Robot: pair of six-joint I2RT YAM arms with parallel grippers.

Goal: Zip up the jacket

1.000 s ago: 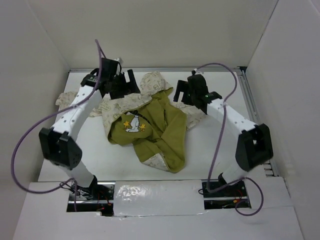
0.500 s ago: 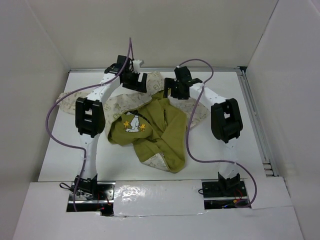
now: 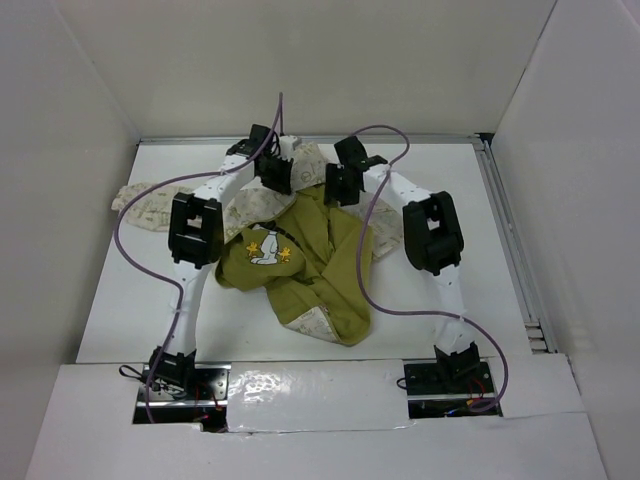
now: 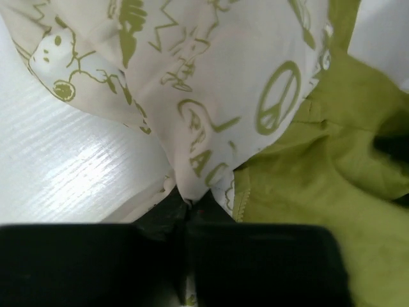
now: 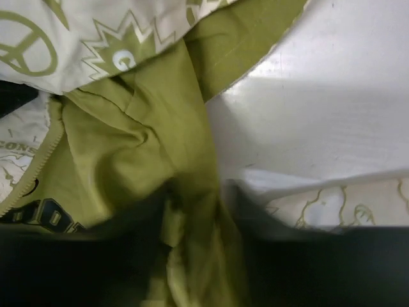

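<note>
The jacket point(image 3: 300, 255) lies crumpled in the middle of the white table point(image 3: 115, 310), a little toward the far side. Most of what faces up is its olive-green lining. There is a small patch point(image 3: 266, 248) with a white and yellow figure on it. The cream printed fabric shows at the far edge, and one cream sleeve point(image 3: 140, 200) spreads to the left.

Both arms are stretched forward over the jacket and lean toward each other. The left arm point(image 3: 195, 230) rises from its base at the near edge, bends at the black elbow and then reaches far and to the right. The left gripper point(image 3: 275, 172) points down at the far cream edge of the jacket. In the left wrist view its fingers point(image 4: 255, 262) are closed almost together, and a fold of cream fabric is pinched between them.

The right arm point(image 3: 432, 235) has nearly the same shape, mirrored, with its forearm going far and to the left. The right gripper point(image 3: 340, 185) is low over the far part of the green lining, near the left gripper but not touching it. In the right wrist view a fold of green lining runs between its dark fingers point(image 5: 281, 256). The view is blurred there, so I cannot tell if the fingers press the fold or only stand around it.
</note>
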